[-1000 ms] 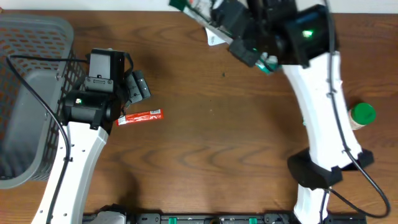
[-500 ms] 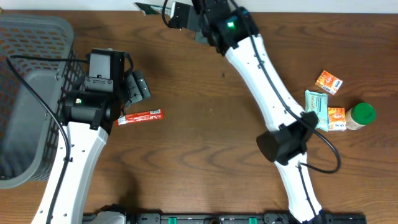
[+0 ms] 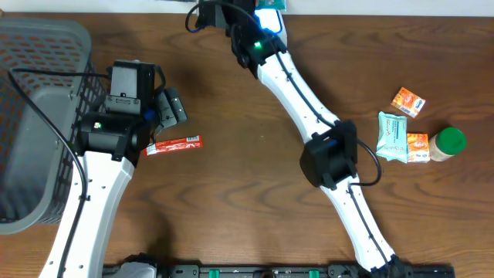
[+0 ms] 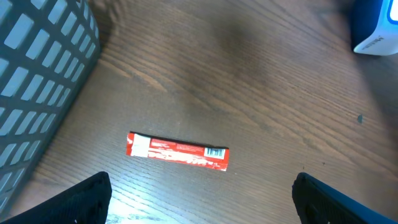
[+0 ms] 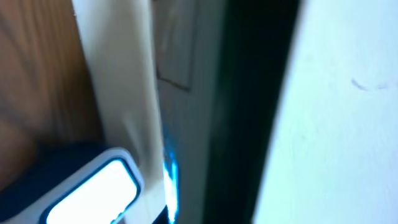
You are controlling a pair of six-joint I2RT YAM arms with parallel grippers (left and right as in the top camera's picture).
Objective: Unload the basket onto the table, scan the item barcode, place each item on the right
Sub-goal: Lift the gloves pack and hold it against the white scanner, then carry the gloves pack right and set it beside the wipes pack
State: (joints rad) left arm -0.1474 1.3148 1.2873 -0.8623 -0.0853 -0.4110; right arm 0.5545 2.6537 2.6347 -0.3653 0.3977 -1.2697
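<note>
My right gripper [image 3: 212, 9] reaches to the table's far edge, and the frame edge cuts off its jaws. In the right wrist view a pale packet [image 5: 127, 93] runs blurred and close past the camera, held in the shut jaws, beside the blue-and-white scanner [image 5: 87, 186]. The scanner [image 3: 270, 6] stands at the far edge, and it also shows as the scanner [image 4: 376, 25] top right. My left gripper [image 3: 164, 116] hangs open and empty above a red packet [image 3: 174, 145]. This red packet [image 4: 178, 151] lies flat ahead of the left gripper [image 4: 202, 199], with its barcode at the right end.
A grey mesh basket [image 3: 38, 46] fills the left side, right beside the left arm, basket wall [image 4: 37, 56]. At the right lie an orange packet [image 3: 408, 101], a teal pack [image 3: 392, 136], an orange box [image 3: 417, 147] and a green-lidded jar [image 3: 449, 143].
The right arm has swung left along the far edge, carrying its packet from the top right to beside the scanner. The left arm and the red packet have not moved.
</note>
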